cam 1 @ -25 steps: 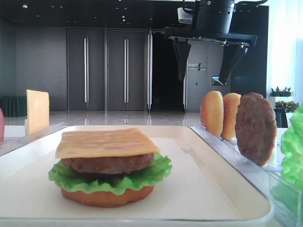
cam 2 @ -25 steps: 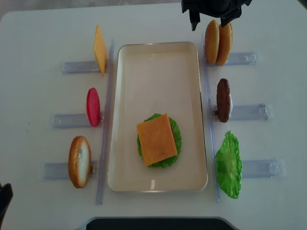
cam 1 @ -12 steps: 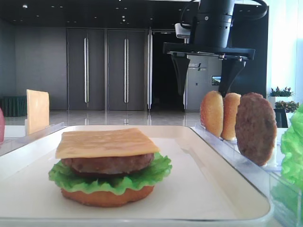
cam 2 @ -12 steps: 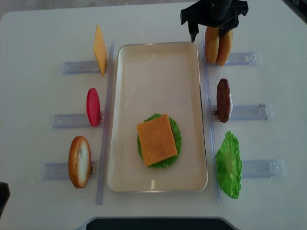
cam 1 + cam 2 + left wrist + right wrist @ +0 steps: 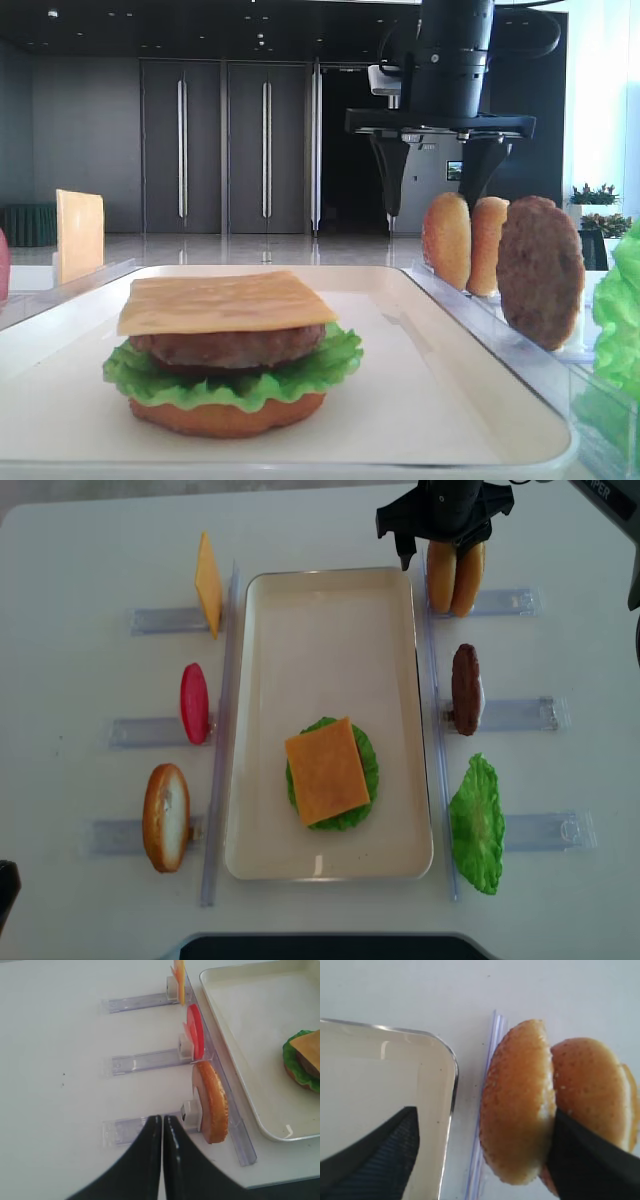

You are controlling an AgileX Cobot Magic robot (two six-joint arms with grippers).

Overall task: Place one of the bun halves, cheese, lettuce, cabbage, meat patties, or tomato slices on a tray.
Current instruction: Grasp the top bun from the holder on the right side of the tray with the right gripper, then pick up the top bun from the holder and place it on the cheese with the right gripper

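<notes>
The right gripper [image 5: 433, 542] hid the tops of two bun halves [image 5: 453, 577], golden domes standing on edge in a clear rack [image 5: 505, 602] right of the tray [image 5: 330, 600]. Its fingers stood apart, one over the tray corner, the other wedged between the buns. The left gripper [image 5: 162, 1125] was pressed together, holding nothing. The white rimmed tray held a smooth cheese [image 5: 326, 770] square over ruffled lettuce [image 5: 366, 755].

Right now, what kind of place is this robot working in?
Probably a lab or demo table set up in a building lobby. Toy burger parts stand in clear plastic racks on a white table around a tray, and tall dark double doors over a polished floor fill the background.
</notes>
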